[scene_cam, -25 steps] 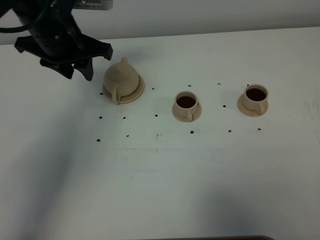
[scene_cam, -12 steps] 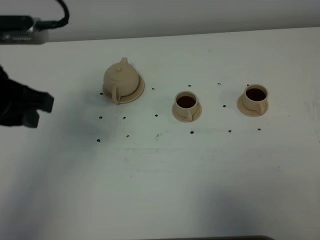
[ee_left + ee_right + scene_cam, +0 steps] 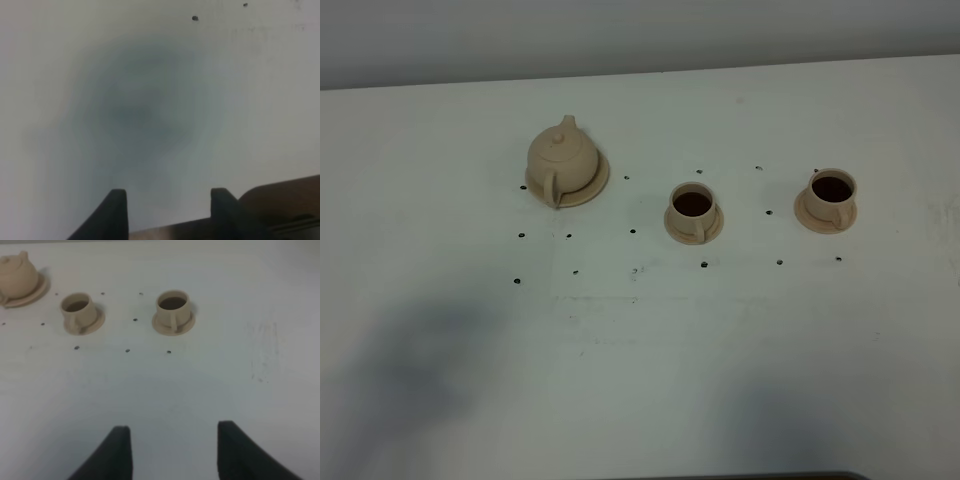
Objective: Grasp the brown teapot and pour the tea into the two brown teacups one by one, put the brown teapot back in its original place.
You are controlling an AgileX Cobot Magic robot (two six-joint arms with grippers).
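The brown teapot (image 3: pixel 561 155) (image 3: pixel 17 276) stands upright on its wide round saucer (image 3: pixel 595 182) at the left of the white table. To its right stand two brown teacups, one in the middle (image 3: pixel 693 206) (image 3: pixel 76 308) and one further right (image 3: pixel 832 192) (image 3: pixel 173 307), each on a small saucer and each dark with tea inside. Neither arm shows in the high view. My left gripper (image 3: pixel 169 200) is open over bare table, with nothing between its fingers. My right gripper (image 3: pixel 172 440) is open too, well short of the cups.
Small black dots (image 3: pixel 633 231) mark the table (image 3: pixel 740 340) around the saucers. A dark shadow (image 3: pixel 415 370) lies on the near left of the table. The table's front edge (image 3: pixel 280 190) shows in the left wrist view.
The left arm, which stood beside the teapot a second ago, has drawn back to the left and left the high view. The teapot and cups have not moved.
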